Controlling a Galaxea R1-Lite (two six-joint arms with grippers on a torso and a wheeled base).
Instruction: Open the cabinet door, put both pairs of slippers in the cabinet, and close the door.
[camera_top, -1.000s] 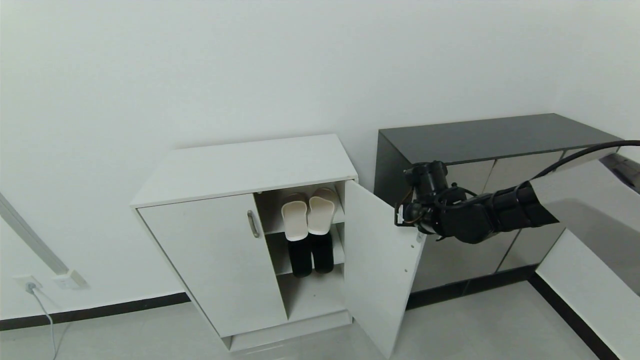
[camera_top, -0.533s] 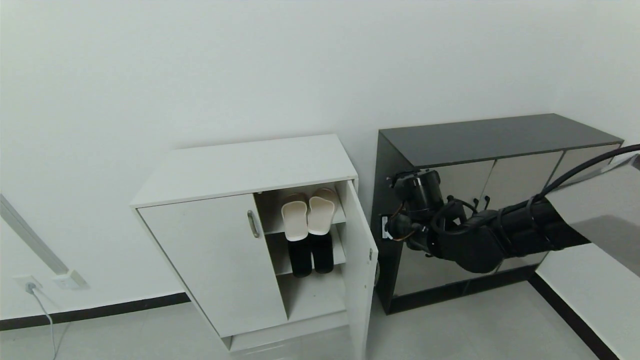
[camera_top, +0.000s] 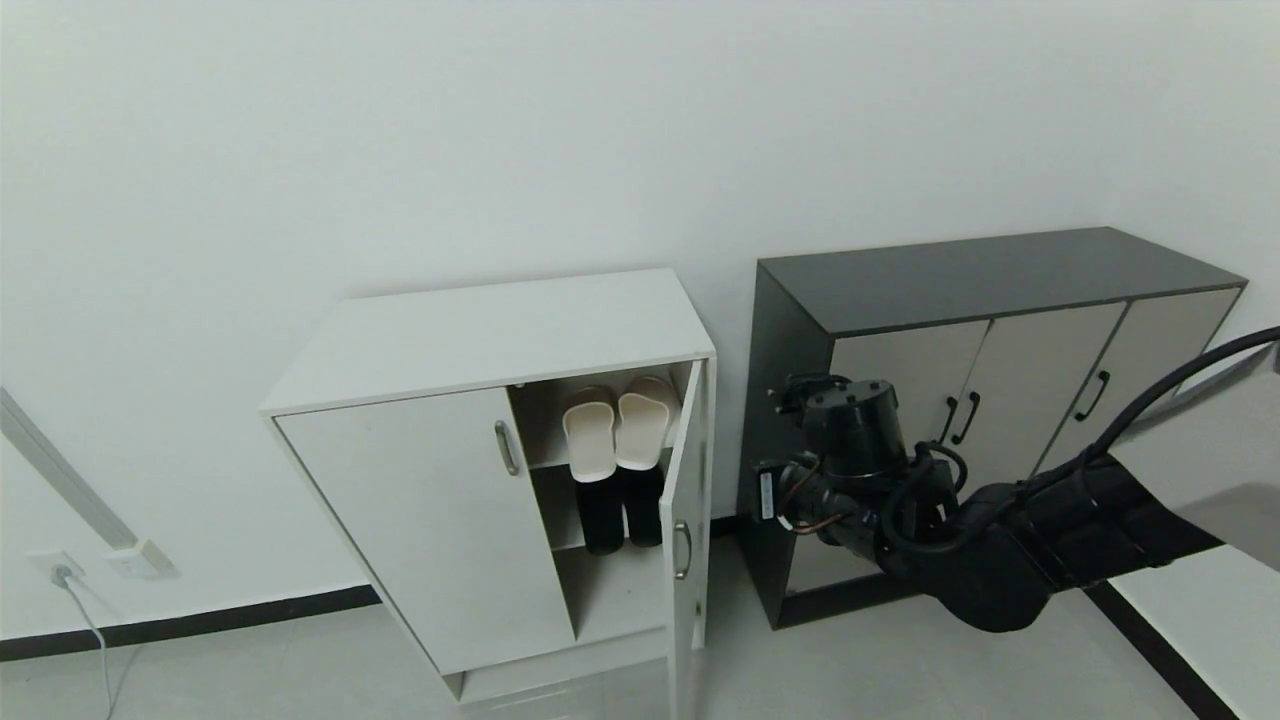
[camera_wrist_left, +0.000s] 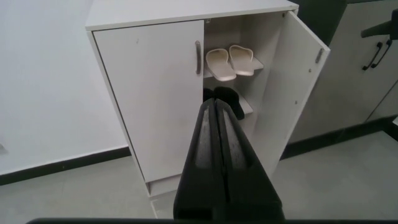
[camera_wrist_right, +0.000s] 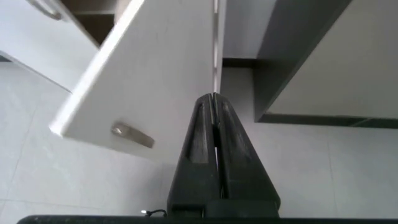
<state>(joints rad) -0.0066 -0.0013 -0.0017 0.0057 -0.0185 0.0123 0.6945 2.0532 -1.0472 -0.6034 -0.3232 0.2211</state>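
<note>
Cabinet: a white cabinet stands on the floor against the wall, left of a dark sideboard.
Left door: the left door is shut, with its metal handle near its right edge.
Cabinet door: the right-hand cabinet door stands partly open and is seen almost edge-on from the head view. Its outer face and door handle turn right, toward the robot's right arm.
White slippers: the white slippers lie side by side on the upper shelf inside the cabinet, their near ends jutting past the shelf's front edge.
Black slippers: the black slippers lie side by side on the shelf just below the white pair.
Right arm: the right arm reaches in from the right, between the sideboard and the open door. Its end is just beside the door's outer face.
Right pincer: the right pincer has its fingers pressed together on nothing. Its tip is clear of the door's outer face, not far from the handle.
Left pincer: the left pincer is likewise pressed together on nothing. It sits on the near side of the cabinet, well apart from it, pointing at the cabinet front.
Wall: a wall socket with a cord plugged in sits low on the far left.
</note>
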